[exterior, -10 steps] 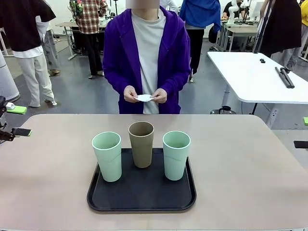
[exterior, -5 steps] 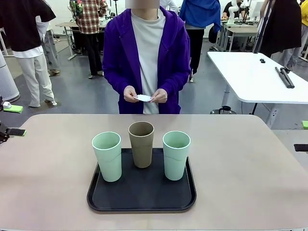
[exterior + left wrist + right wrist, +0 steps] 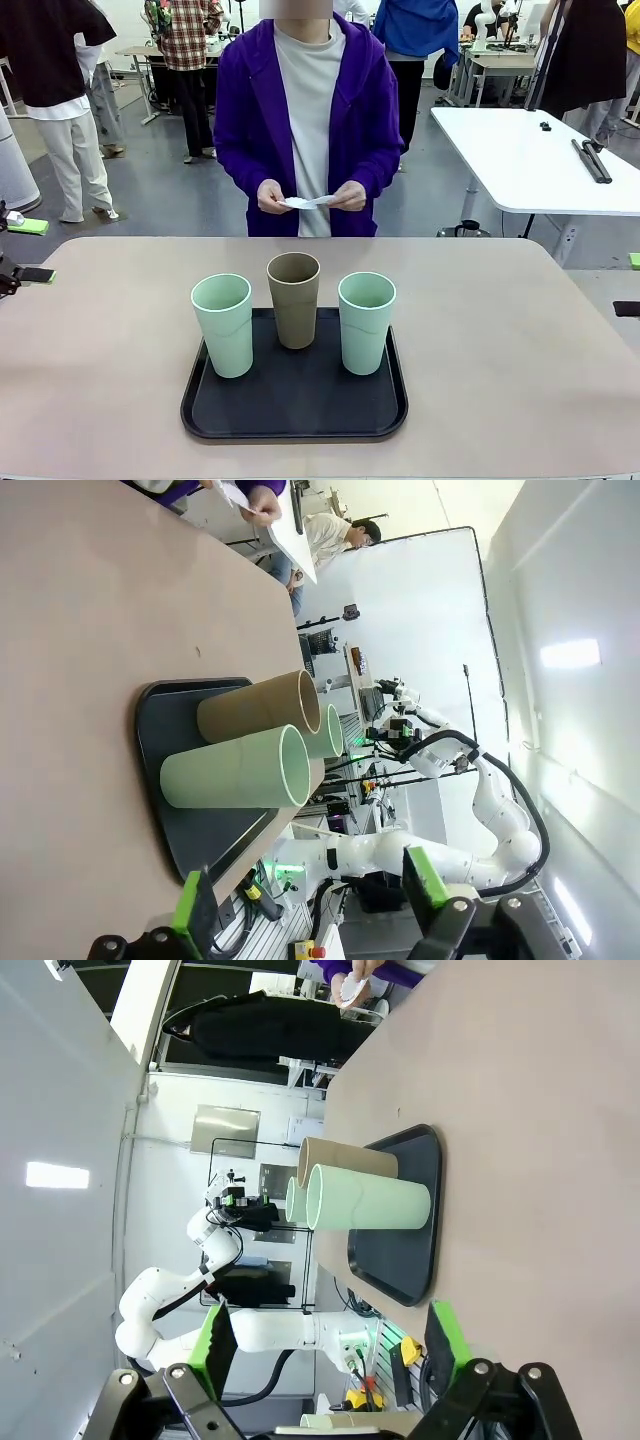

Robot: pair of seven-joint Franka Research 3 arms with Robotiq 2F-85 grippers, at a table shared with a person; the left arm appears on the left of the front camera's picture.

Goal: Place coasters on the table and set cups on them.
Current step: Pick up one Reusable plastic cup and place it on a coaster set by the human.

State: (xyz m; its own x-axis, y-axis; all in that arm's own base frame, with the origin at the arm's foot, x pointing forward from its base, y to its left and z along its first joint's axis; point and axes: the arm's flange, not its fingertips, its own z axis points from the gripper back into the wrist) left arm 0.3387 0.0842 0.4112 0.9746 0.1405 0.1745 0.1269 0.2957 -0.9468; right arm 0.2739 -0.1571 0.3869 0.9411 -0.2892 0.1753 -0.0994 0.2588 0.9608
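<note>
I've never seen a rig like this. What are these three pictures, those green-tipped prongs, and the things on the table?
One moment, three cameras. The front view looks across the beige-pink table from the robot's side at a person in a purple jacket. The other two come from cameras on the robot's wrists, so they look sideways. The prongs are the robot's two-finger hands: the left gripper and the right gripper, both open, holding nothing. On the table sits a black rounded tray carrying three tall handle-less cups: a pale mint green cup at the left, a brownish tan cup in the middle, and a second mint green cup at the right. The person's hands hold white paper coasters; none lies on the table yet.
</note>
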